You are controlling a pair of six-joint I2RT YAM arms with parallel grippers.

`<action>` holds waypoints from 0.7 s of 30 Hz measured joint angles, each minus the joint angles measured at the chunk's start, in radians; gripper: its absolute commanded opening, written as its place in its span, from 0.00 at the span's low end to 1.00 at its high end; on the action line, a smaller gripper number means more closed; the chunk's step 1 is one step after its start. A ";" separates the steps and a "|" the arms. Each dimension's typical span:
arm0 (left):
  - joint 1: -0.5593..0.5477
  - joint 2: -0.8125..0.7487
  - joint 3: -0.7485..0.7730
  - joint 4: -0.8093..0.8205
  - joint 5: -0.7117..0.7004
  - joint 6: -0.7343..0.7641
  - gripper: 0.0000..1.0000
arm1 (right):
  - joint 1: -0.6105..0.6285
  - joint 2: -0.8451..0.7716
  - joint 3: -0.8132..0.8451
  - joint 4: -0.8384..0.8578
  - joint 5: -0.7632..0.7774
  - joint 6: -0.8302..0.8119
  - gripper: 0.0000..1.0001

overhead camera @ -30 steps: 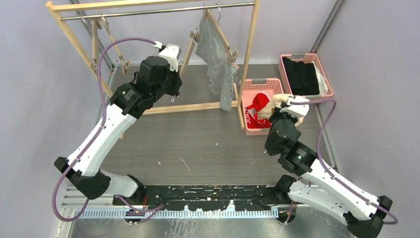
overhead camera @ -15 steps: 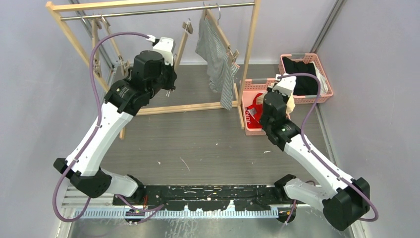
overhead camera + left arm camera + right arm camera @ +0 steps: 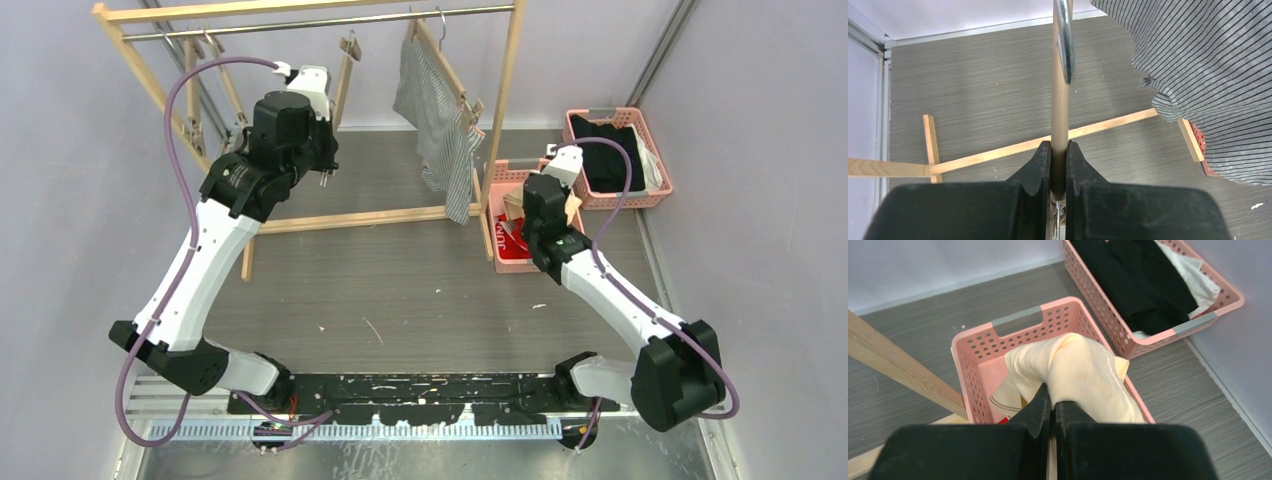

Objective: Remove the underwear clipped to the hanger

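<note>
The underwear's beige pair (image 3: pixel 1073 375) hung pinched in the right gripper (image 3: pixel 1052 405), jaws clenched on the fabric, directly over the near pink basket (image 3: pixel 1018 320), where 1 red pair (image 3: pixel 512 238) lay. The striped pair (image 3: pixel 1208 75) was clipped up on the rack (image 3: pixel 503 100). The left gripper (image 3: pixel 1058 160) clamped a bare wooden hanger (image 3: pixel 1060 115). Letting go low and well inside the rim would likely keep the cloth from draping over the wall.
</note>
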 measured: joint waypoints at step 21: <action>0.125 0.066 0.178 -0.067 0.079 -0.020 0.00 | -0.035 0.171 -0.028 -0.061 -0.241 0.101 0.84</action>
